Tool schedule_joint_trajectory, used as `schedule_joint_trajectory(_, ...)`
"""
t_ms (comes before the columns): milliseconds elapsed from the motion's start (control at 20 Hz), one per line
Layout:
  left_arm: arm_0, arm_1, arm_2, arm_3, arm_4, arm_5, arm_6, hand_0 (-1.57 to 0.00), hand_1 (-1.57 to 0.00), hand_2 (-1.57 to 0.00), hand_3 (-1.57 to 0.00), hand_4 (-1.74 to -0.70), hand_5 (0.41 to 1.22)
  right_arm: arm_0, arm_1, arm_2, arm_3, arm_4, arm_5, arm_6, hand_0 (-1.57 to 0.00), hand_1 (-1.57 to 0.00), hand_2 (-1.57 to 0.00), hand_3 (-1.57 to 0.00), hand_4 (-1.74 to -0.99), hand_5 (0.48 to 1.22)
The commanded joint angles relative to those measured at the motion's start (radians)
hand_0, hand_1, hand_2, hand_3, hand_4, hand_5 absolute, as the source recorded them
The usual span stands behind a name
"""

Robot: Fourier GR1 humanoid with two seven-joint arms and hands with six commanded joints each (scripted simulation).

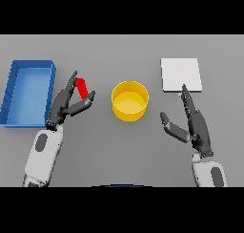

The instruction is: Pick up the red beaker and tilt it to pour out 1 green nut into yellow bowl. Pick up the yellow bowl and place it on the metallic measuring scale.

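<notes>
Presently, the red beaker (82, 88) sits between the fingers and thumb of the left hand (64, 107), left of the table's (119, 151) centre. The beaker is upright, its lower end near the thumb tip. The left hand's fingers and thumb close in on it from either side in a pinch; whether the beaker stands on the table or is lifted cannot be told from this view.

The yellow bowl (129, 100) stands upright at the centre of the table, just beside the left hand's thumb and apart from it. Its interior shows only yellow; no green nut can be made out.

The metallic measuring scale (180, 74), a pale square plate, lies at the far right, well apart from the bowl. The right hand (198, 127) rests below it, released, fingers straight and pointing toward the plate's near edge, thumb spread toward the bowl.

A blue tray (14, 84) lies at the far left, beside the left hand.
</notes>
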Motion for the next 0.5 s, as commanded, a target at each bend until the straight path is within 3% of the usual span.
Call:
schedule_joint_trajectory(0,-0.013,0.001,-0.002,0.015,-0.006,0.000,-0.009,0.00,0.00,0.00,0.00,-1.20,0.657,-0.001,-0.009,-0.007,0.004,-0.004,0.004,-0.001,0.00,0.00,0.00,0.00,-1.227,0.630)
schedule_joint_trajectory(300,-0.122,-0.010,0.025,0.151,-0.019,0.031,-0.014,0.00,0.00,0.00,0.00,-1.21,0.673,0.013,-0.015,-0.014,0.001,-0.011,0.006,-0.012,0.00,0.00,0.00,0.00,-1.240,0.639)
schedule_joint_trajectory(450,-0.164,-0.024,0.054,0.227,-0.001,0.039,-0.067,0.00,0.00,0.00,0.00,-1.25,0.695,0.018,-0.016,-0.012,-0.008,-0.007,0.005,-0.001,0.00,0.00,0.00,0.00,-1.245,0.642)
